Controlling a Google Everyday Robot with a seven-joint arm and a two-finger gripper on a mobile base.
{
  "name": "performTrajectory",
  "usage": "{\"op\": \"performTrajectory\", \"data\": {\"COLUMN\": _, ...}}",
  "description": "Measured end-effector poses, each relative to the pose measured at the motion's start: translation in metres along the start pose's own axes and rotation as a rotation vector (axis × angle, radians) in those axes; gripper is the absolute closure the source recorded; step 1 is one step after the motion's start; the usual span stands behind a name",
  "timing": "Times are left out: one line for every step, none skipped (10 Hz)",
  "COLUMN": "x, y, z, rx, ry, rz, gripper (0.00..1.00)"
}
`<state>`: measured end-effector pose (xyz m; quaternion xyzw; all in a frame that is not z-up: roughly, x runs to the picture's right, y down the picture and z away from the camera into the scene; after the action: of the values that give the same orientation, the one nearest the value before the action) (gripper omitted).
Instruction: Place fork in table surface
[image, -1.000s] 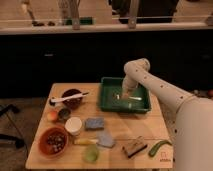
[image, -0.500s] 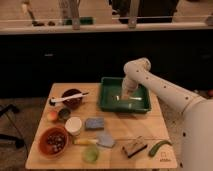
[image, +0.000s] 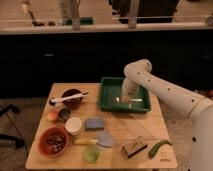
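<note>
The green tray (image: 107, 102) sits at the back right of the light wooden table surface (image: 125, 127). A slim bright silver streak, the fork (image: 135, 101), shows at my gripper. My gripper (image: 125, 98) hangs from the white arm (image: 165, 92), which reaches in from the right. The gripper is at the tray, and I cannot tell how high it is over the tray floor or whether it touches the fork.
A dark bowl (image: 70, 100) with a white-handled utensil (image: 67, 98) stands at the back left. Nearer the front are an orange fruit (image: 52, 115), a white cup (image: 74, 125), a blue sponge (image: 94, 123), a red-brown bowl (image: 53, 141), a yellow-handled tool (image: 86, 141), a brown block (image: 134, 147) and a green vegetable (image: 159, 147).
</note>
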<state>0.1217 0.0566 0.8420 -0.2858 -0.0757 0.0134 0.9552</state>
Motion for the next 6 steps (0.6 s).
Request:
{"op": "performTrajectory", "data": {"x": -0.001, "y": 0.004, "z": -0.004, "rx": -0.002, "ry": 0.001, "rz": -0.005, "gripper": 1.0}}
{"op": "performTrajectory", "data": {"x": -0.003, "y": 0.008, "z": -0.01, "rx": 0.0, "ry": 0.0, "rz": -0.015, "gripper": 1.0}}
{"op": "performTrajectory", "data": {"x": -0.003, "y": 0.01, "z": -0.012, "rx": 0.001, "ry": 0.0, "rz": -0.02, "gripper": 1.0}}
{"op": "performTrajectory", "data": {"x": -0.004, "y": 0.014, "z": -0.011, "rx": 0.004, "ry": 0.001, "rz": -0.02, "gripper": 1.0}}
{"op": "performTrajectory", "data": {"x": -0.006, "y": 0.018, "z": -0.01, "rx": 0.006, "ry": 0.002, "rz": -0.019, "gripper": 1.0}}
{"op": "performTrajectory", "data": {"x": -0.006, "y": 0.019, "z": -0.012, "rx": 0.006, "ry": 0.004, "rz": -0.02, "gripper": 1.0}}
